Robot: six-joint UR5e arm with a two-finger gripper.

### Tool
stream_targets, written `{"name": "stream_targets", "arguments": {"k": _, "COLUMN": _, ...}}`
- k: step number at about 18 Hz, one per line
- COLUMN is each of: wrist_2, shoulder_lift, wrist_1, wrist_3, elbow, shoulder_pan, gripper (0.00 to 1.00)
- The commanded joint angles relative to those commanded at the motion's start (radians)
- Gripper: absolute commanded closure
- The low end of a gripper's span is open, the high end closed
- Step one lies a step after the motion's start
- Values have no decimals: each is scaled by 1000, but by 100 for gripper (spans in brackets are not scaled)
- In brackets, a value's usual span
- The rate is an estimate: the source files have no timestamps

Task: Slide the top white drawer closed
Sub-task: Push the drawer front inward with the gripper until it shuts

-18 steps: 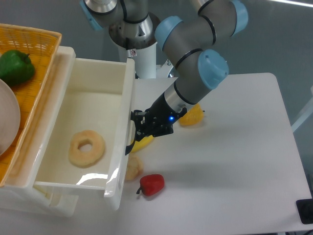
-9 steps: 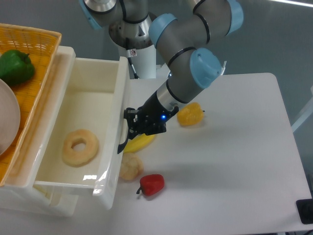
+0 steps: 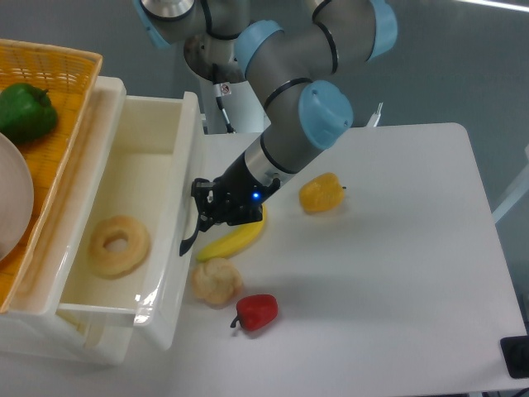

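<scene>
White table (image 3: 397,273) fills the right of your view, and the top white drawer (image 3: 124,215) juts out over its left edge, partly open. Your gripper (image 3: 202,217) presses against the drawer's front panel at the curved black handle (image 3: 190,240); you cannot tell whether its fingers are apart or together. Inside the drawer lies one doughnut (image 3: 120,246). Just right of the front panel you have one banana (image 3: 234,240), one bread roll (image 3: 216,281) and one red pepper (image 3: 256,311), with one orange pepper (image 3: 321,193) farther right. Left of the drawer sits one orange wicker basket (image 3: 58,74) holding one green pepper (image 3: 25,112). Open table stretches to the right edge.
</scene>
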Motion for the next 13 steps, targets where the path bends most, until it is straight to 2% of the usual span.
{"name": "stream_targets", "arguments": {"k": 13, "wrist_2": 5, "shoulder_lift": -1, "wrist_1": 8, "wrist_3": -38, "elbow": -6, "shoulder_pan": -84, "gripper": 97}}
